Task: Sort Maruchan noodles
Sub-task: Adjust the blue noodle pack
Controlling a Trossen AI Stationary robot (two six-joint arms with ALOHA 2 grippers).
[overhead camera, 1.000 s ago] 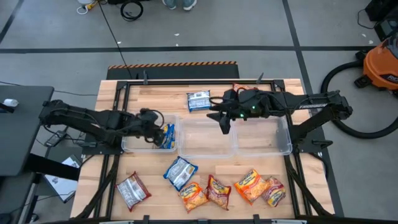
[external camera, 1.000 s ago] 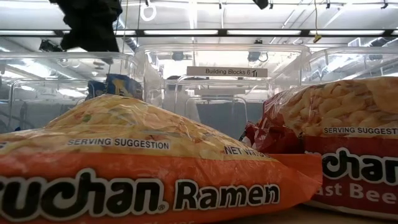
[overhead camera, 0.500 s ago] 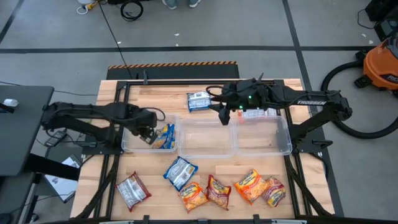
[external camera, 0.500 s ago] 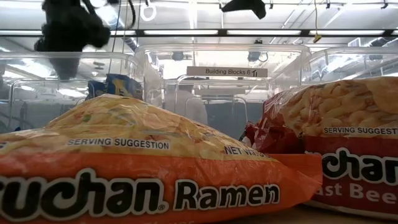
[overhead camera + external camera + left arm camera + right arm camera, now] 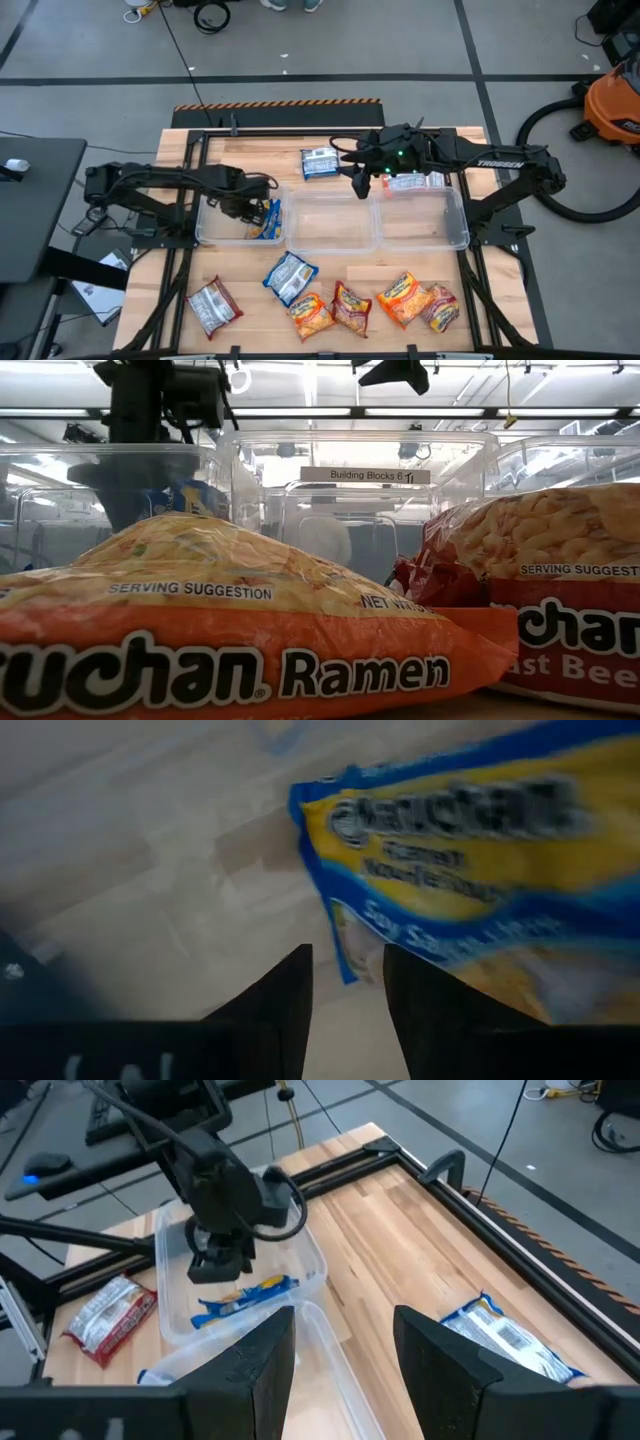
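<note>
Two packets lie behind the three clear bins [image 5: 332, 220], whose middle and right compartments stand unoccupied, while the front strip is crowded by a row of noodle packets [image 5: 350, 305].

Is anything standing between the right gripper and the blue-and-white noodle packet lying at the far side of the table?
Nothing visible does. The right gripper, open, hovers beside the blue-and-white packet, with only bare table between them.
</note>
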